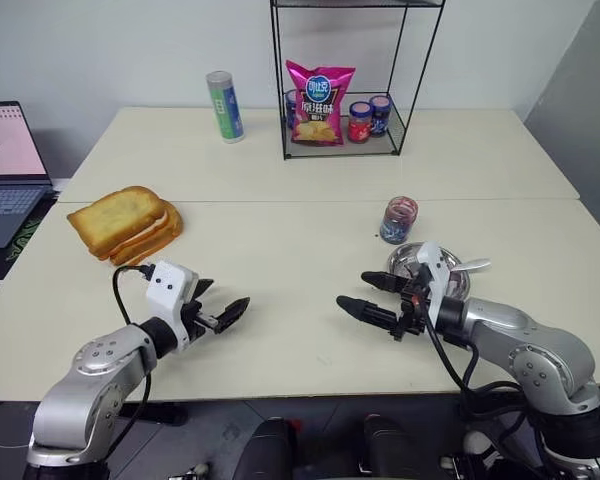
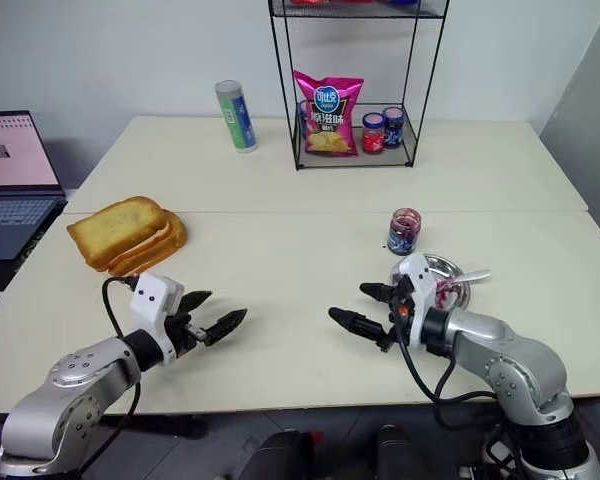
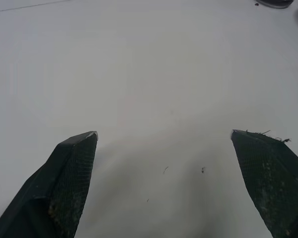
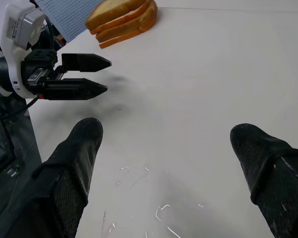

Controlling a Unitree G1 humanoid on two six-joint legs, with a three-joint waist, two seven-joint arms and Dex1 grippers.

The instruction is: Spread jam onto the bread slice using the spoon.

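Stage: by the look of things the task is at its very start; nothing is picked up and no jam shows on the top bread face
Left gripper [image 1: 223,312]: fingers spread wide and empty, hovering over bare table near the front edge, towards the left side
Right gripper [image 1: 365,297]: fingers also spread wide and empty, hovering near the front edge just in front of the metal dish, pointing towards the left gripper
Spoon [image 1: 468,267]: released, lying in the small metal dish [image 1: 405,255] with its handle sticking out over the rim towards the table's right edge; the right wrist hides much of the dish
Jam: an open jar [image 1: 398,219] with dark red-purple content stands just behind the dish, right of the table's middle; whether any jam lies in the dish cannot be told from the left eye view, though the right eye view hints at a dark smear there
Bread slice [image 1: 115,214]: golden-brown, topmost of a small stack near the table's left edge, well apart from dish and jar
Table [image 1: 280,240]: pale, two tops butted together, with a seam running across behind the bread
Back of table: a wire rack [image 1: 345,80] holding a pink crisp bag [image 1: 318,102] and three lidded jars, with a tall can [image 1: 224,105] to its left
Left to do: grasp the spoon, load it with jam, carry it across to the bread and spread; judging from this, all steps remain
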